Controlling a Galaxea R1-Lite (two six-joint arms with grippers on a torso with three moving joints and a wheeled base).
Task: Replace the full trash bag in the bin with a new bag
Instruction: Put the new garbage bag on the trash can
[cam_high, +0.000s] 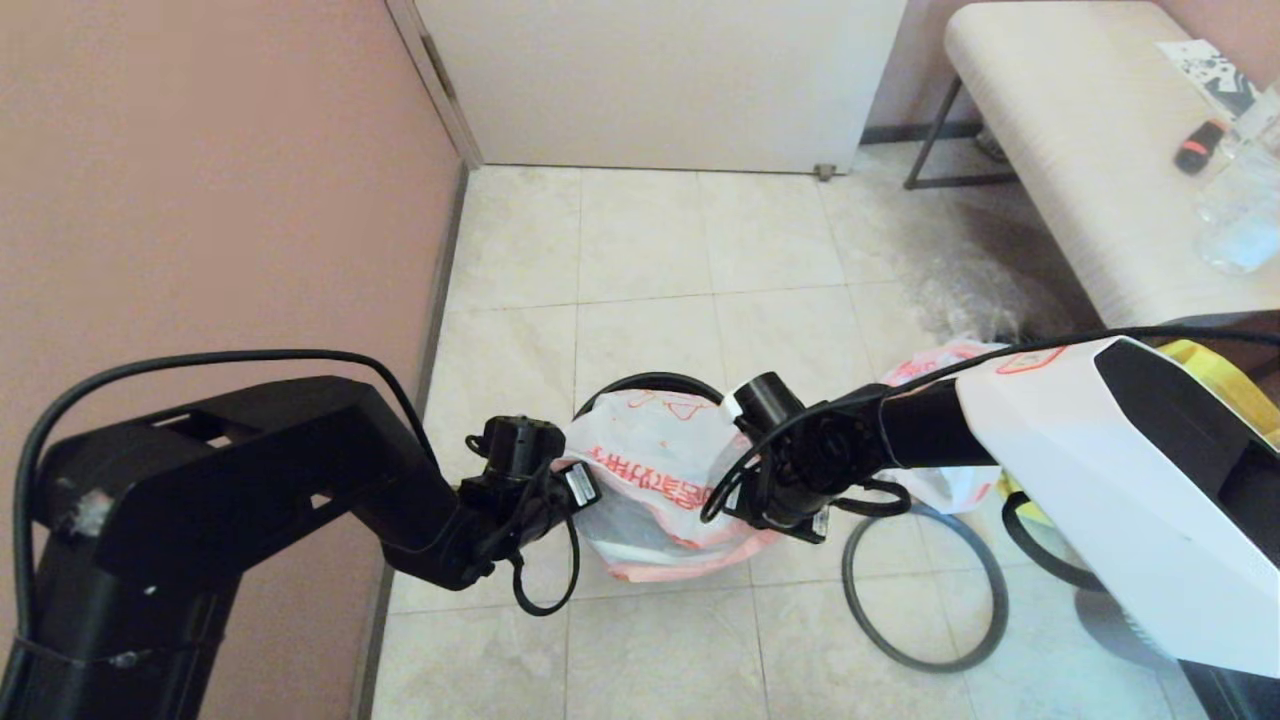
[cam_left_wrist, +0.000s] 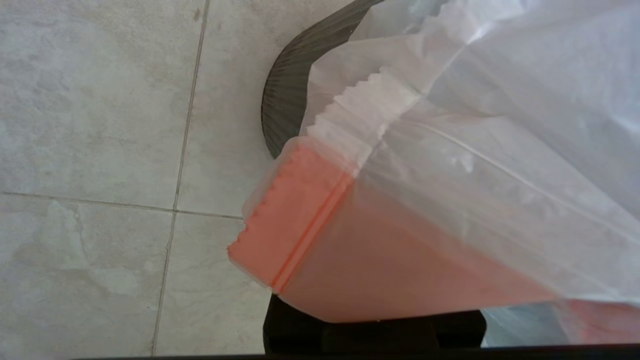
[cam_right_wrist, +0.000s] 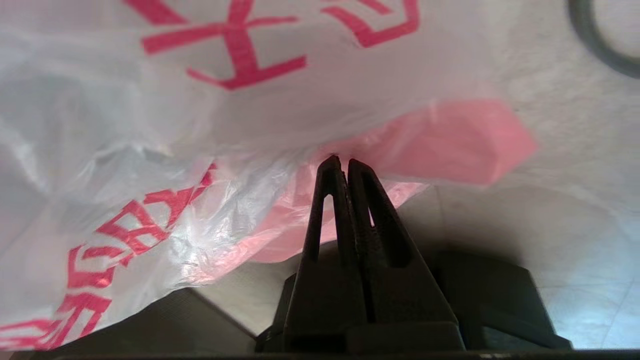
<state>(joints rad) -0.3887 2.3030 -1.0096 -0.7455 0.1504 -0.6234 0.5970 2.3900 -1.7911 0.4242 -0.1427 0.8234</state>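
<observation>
Both claws, left (cam_high: 590, 487) and right (cam_right_wrist: 340, 165), clamped on new bag (cam_high: 655, 470): spread mouth evenly over bin (cam_high: 650, 382).

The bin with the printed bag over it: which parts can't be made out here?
- Head view: the bin shows only a rim arc; the new bag covers the rest.
- Left wrist view: the left gripper's jaws are hidden by the bag.
- Head view: the full trash bag is mostly behind the right arm.
</observation>
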